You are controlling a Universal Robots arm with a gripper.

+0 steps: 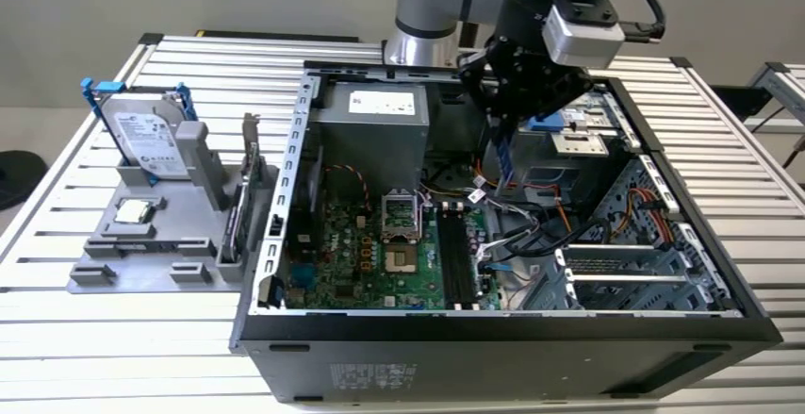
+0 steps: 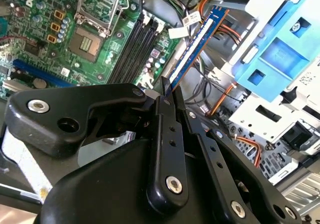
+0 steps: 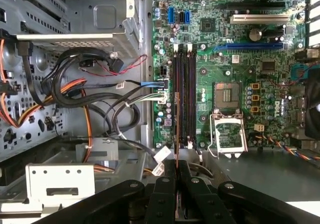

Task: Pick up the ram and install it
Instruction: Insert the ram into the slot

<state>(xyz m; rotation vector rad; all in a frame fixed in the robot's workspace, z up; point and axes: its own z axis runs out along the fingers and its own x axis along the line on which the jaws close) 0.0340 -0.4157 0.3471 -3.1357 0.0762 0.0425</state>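
In the exterior view, the black gripper (image 1: 510, 117) hangs over the open black metal computer case (image 1: 503, 348) and is clamped on the ram (image 1: 508, 155), a long thin blue circuit-board stick. The ram points down into the case, above the cables and apart from the green motherboard (image 1: 365, 254). A silver hard drive (image 1: 145, 136) stands in a grey holder (image 1: 139, 263) on the slatted metal table (image 1: 126, 339).

In the second wrist view, the fingers (image 2: 167, 129) grip one end of the ram (image 2: 197, 44), which reaches out beside a blue plastic bracket (image 2: 280, 49).

In the first wrist view, the ram (image 3: 177, 139) shows edge-on, lined up with the black memory slots (image 3: 191, 94).
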